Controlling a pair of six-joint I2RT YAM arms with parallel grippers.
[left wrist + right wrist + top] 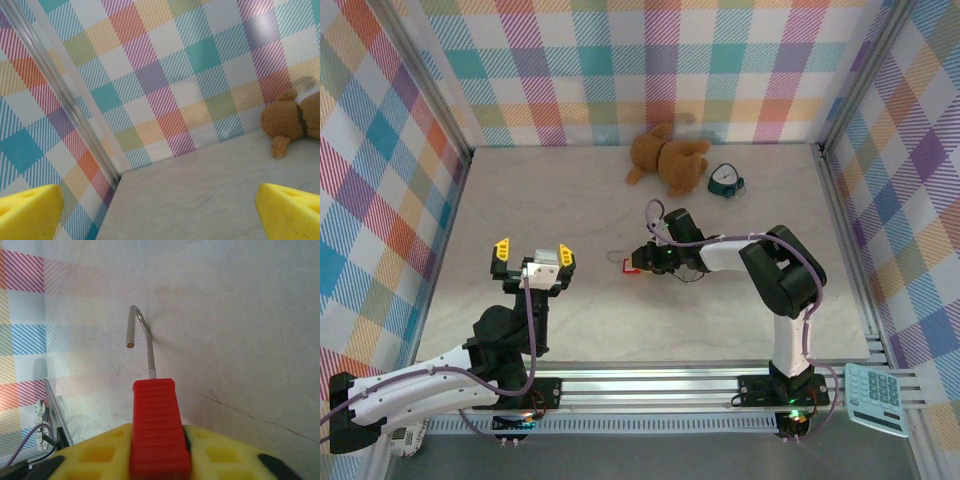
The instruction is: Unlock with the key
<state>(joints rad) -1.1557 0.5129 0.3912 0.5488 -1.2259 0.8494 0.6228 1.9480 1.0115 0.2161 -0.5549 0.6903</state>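
Evidently the right gripper [640, 262], at the centre of the top view, was closed on the red padlock [160, 435], held edge-on low over the counter [720, 320] with its shackle [144, 330] already free at one end. The left gripper [532, 255] hung wide open and empty at lower left. The key was too small to place, so the sound move looked like lowering the padlock flat and parting the jaws evenly to avoid tipping it.

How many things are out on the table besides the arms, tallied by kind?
Bear: 1
Red padlock: 1
Small teal thing: 1
Total: 3
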